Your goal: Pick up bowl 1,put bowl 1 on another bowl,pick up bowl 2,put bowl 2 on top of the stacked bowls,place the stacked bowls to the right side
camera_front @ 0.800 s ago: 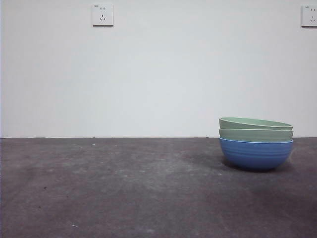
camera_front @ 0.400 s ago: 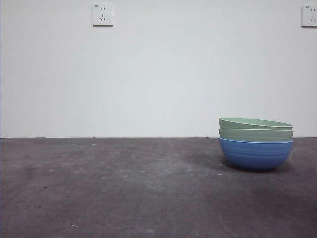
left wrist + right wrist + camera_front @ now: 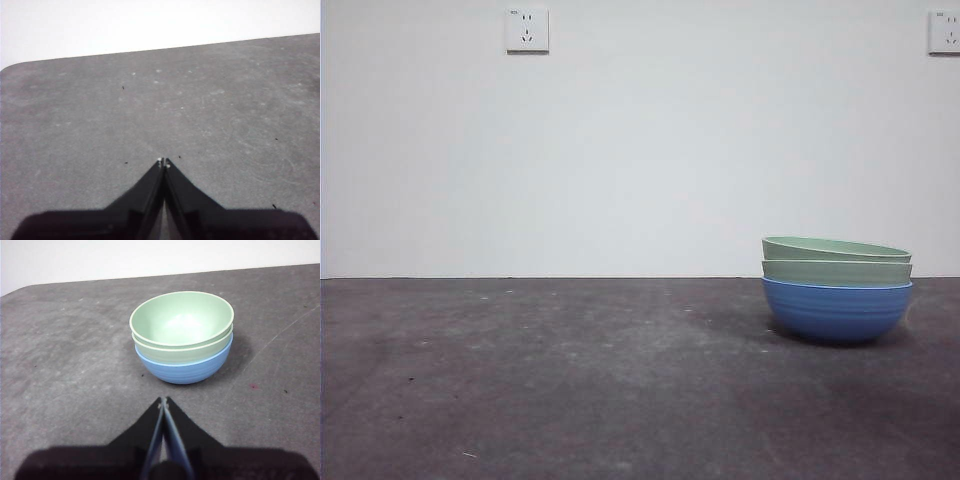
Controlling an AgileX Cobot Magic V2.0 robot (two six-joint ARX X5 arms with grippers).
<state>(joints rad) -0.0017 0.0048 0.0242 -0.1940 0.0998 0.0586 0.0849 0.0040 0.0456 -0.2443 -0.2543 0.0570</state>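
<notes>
We note a dark grey table (image 3: 570,380), scuffed and flecked, filling the lower frame. Behind it we see a plain white wall (image 3: 640,150). Two white sockets sit high up: one upper left (image 3: 527,30), one at the upper right edge (image 3: 945,32).

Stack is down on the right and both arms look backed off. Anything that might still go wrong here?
The top green bowl sits slightly tilted on the stacked bowls, so a table bump might shift it. The right gripper, jaws shut, points at the blue bowl; a forward move could knock it. The left gripper is over bare table.
</notes>
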